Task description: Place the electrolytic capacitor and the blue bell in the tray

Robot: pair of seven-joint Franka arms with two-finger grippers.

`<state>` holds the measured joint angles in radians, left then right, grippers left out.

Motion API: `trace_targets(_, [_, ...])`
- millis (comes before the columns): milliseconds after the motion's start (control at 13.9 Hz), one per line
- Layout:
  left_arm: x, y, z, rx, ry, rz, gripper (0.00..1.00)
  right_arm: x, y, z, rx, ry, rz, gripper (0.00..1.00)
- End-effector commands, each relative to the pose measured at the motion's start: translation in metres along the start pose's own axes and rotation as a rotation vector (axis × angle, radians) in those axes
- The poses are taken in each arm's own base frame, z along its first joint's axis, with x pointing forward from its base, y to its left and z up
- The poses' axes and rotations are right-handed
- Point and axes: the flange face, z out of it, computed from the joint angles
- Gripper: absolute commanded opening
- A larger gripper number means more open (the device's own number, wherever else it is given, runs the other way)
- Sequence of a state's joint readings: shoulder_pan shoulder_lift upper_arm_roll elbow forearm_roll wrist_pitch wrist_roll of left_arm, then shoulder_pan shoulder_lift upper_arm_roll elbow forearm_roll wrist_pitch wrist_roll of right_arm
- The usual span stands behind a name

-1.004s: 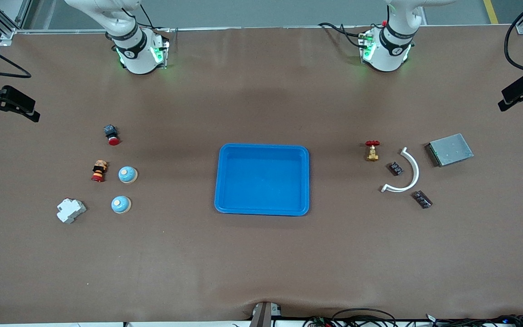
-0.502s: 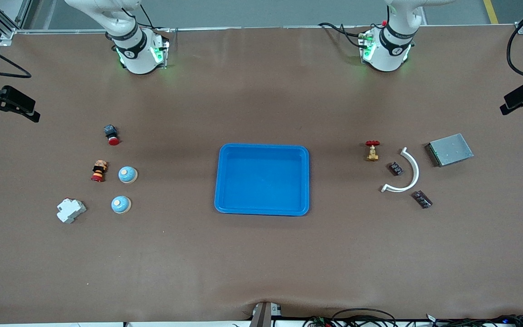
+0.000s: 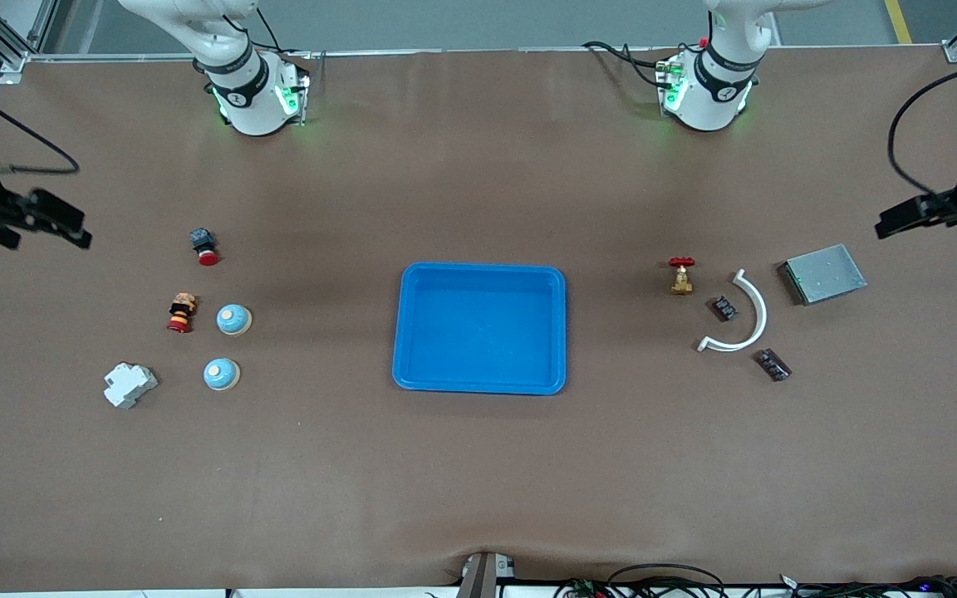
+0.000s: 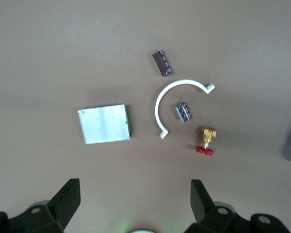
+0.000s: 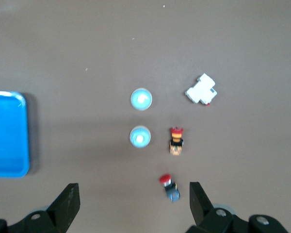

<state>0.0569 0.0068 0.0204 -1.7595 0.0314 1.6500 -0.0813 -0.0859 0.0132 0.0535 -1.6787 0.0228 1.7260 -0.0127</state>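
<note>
The bright-blue tray (image 3: 416,332) lies at the table's middle; its edge shows in the right wrist view (image 5: 7,133). Two blue bells (image 3: 233,319) (image 3: 221,374) sit toward the right arm's end and show in the right wrist view (image 5: 139,136) (image 5: 141,99). Two small dark capacitor-like blocks (image 3: 724,308) (image 3: 772,365) lie toward the left arm's end and show in the left wrist view (image 4: 183,111) (image 4: 161,63). My right gripper (image 3: 80,232) (image 5: 133,186) is open and empty, high over its end of the table. My left gripper (image 3: 890,224) (image 4: 134,183) is open and empty, high beside the grey box.
By the bells lie a red push button (image 3: 204,246), a red-and-orange stacked part (image 3: 182,312) and a white breaker (image 3: 130,384). By the dark blocks lie a brass valve (image 3: 681,276), a white curved strip (image 3: 757,307) and a grey metal box (image 3: 823,272).
Both grippers have moved in from the table's ends toward the objects. Nothing on the table has moved.
</note>
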Motion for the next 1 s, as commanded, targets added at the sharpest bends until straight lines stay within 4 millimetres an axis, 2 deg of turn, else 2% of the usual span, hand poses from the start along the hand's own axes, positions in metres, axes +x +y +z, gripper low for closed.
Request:
trace_targets(0, [-0.005,0.001,0.048,-0.012,0.01,0.015,1.0,0.005,0.011,0.075,0.004,0.002,-0.032,1.0])
trace_targets(143, [-0.006,0.004,0.087,-0.015,0.014,0.007,1.0,0.021,0.017,0.123,0.008,-0.042,-0.025,1.0])
trace_targets(359, [-0.007,0.009,0.133,-0.032,0.008,-0.008,1.0,0.032,0.018,0.175,0.011,-0.015,-0.022,1.0])
trace_targets(717, [0.004,0.025,0.192,-0.118,-0.019,-0.06,1.0,0.048,0.017,0.258,0.011,0.053,-0.027,1.0])
trace_targets(789, [0.004,0.034,0.207,-0.115,-0.023,-0.064,0.91,0.051,0.017,0.278,0.012,0.062,-0.027,1.0])
trace_targets(932, [0.002,0.061,0.231,-0.114,-0.007,-0.118,0.85,0.056,0.014,0.306,0.013,0.088,-0.03,1.0])
